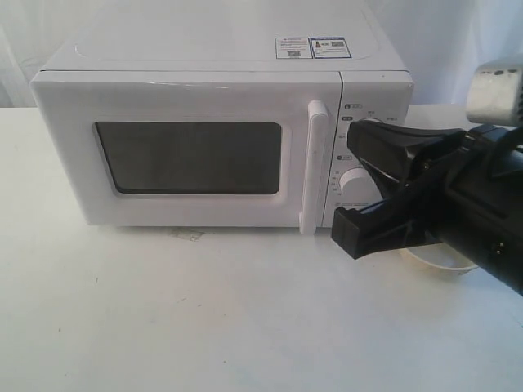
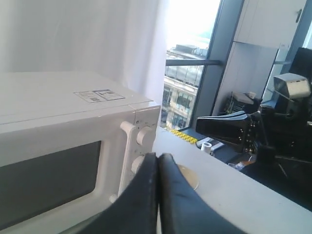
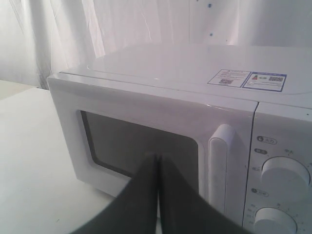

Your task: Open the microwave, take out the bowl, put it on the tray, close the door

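The white boxy countertop microwave (image 1: 204, 49) filled the upper half of the exterior frame on the pale tabletop (image 1: 204, 310). Its white door with the dark rectangular window (image 1: 188, 159) was fully shut, so the small bowl could not be seen, and whether it lay behind the dark glass the pictures did not tell. The relation that mattered was the tall white bar handle (image 1: 314, 167). It stood upright at the door's right edge, just left of the round white knobs (image 1: 331, 180), with its long axis vertical. The right arm's black tool (image 3: 157, 161) was by far the nearer, standing at the right edge of the exterior frame and overlapping the knob panel, with the handle just to its left. In its own wrist view its fingers lay pressed together along a thin seam, gripping nothing, and pointed at the door beside the handle. The left arm's black tool (image 2: 158, 158) was likewise closed and empty, and did not appear in the exterior frame. By this, the right tool would have to spread, close across the handle's width, then pull.
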